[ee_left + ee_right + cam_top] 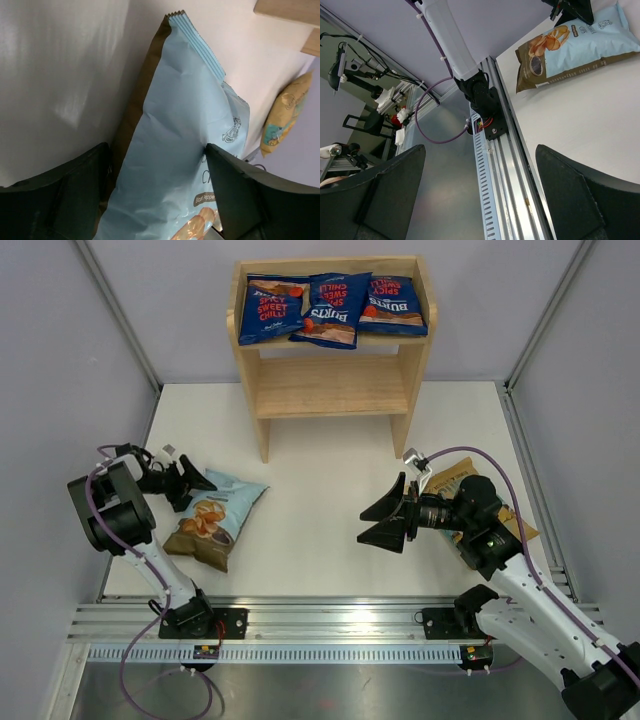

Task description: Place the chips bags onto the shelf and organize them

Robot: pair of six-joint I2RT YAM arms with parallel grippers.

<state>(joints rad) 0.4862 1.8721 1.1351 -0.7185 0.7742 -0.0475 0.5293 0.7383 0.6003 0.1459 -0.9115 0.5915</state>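
Note:
Three dark blue bags (272,308) (335,308) (393,305) lie side by side on the top tier of the wooden shelf (330,390). The pale blue-white bag (218,515) lies flat on the table at the left. My left gripper (193,490) is open at the bag's upper left corner. In the left wrist view the gripper (155,147) has one finger on each side of the bag (180,150). My right gripper (362,527) is open and empty above the table's middle right. The tan-yellow bag (452,478) lies partly hidden under the right arm.
An aluminium rail (320,625) runs along the near edge, also seen between the right gripper's fingers (480,150). Grey walls close in the table on the left, right and back. The right wrist view shows the pale bag (580,45) and the left arm's base (480,95).

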